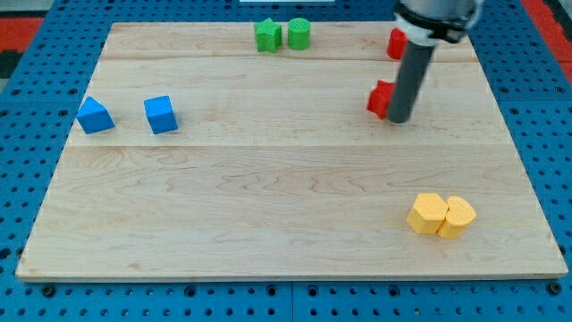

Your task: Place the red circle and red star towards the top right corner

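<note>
Two red blocks sit at the view's upper right of the wooden board (268, 197). One red block (380, 97) lies just left of my rod, partly hidden by it; its shape cannot be made out. The other red block (395, 42) is near the board's top edge, also partly hidden behind the arm. My tip (399, 120) rests on the board, touching or nearly touching the right side of the lower red block.
A green star (267, 35) and a green circle (298, 33) stand together at the top centre. Two blue blocks (95, 115) (161, 114) lie at the left. Two yellow blocks (428, 213) (457, 216) touch each other at the lower right.
</note>
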Available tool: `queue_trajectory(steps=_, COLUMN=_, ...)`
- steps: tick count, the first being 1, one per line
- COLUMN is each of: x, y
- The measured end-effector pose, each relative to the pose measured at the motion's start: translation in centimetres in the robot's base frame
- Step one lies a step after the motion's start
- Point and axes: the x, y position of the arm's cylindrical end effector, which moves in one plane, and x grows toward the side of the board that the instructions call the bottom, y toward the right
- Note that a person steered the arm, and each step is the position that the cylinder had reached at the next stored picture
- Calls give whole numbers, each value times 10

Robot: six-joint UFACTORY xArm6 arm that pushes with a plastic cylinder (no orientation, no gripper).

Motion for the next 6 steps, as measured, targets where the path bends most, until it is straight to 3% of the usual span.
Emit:
queue_trajectory(steps=3, x=-46, y=-27)
queue_trajectory(steps=5, x=-99, y=1)
queue_trajectory(steps=6, x=-87, y=7)
